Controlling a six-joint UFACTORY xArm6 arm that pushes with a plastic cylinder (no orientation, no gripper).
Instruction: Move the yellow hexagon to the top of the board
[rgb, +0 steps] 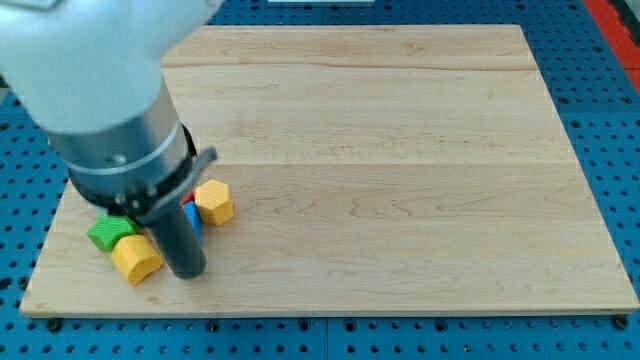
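Note:
The yellow hexagon lies near the board's lower left. My tip rests on the board just below and left of it, a short gap apart. A second yellow block, shape unclear, sits directly left of my tip. A green block lies above and left of that one. A blue block and a bit of a red block show between the rod and the yellow hexagon, mostly hidden by the rod.
The wooden board lies on a blue perforated table. The arm's large grey and white body covers the board's upper left corner.

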